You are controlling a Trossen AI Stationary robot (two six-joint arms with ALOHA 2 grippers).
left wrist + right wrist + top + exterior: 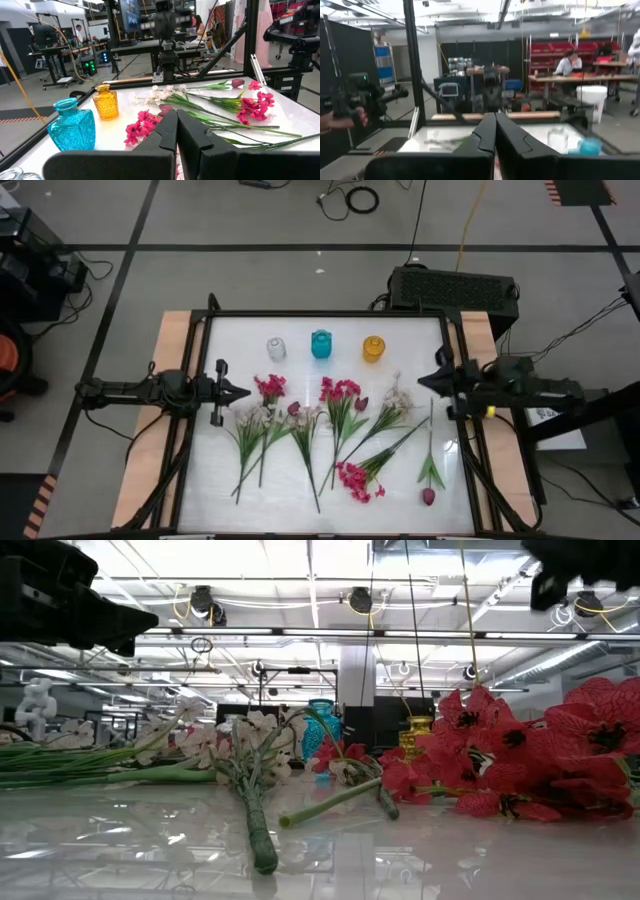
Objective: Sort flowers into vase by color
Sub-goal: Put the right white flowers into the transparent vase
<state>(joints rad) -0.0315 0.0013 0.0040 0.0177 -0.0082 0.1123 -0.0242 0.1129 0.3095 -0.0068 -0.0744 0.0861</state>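
Several artificial flowers lie flat on the white table [225,480] with their stems toward the near edge. They are magenta clusters [270,387] [340,390] [355,480], pale blossoms [255,417] [398,395] and maroon tulips [293,408] [428,496]. A clear vase [276,348], a blue vase [321,344] and a yellow vase [373,348] stand in a row by the far edge. My left gripper [240,392] [176,125] is shut and hovers at the table's left side, pointing right. My right gripper [425,380] [495,130] is shut at the right side, pointing left. Neither holds anything.
A black frame [330,313] borders the table, with wooden strips [165,380] outside it. In the low view the magenta blooms [520,760] lie nearest, with white sprigs [250,745] and the blue vase [322,725] behind. A person [568,64] sits at a desk far beyond the table.
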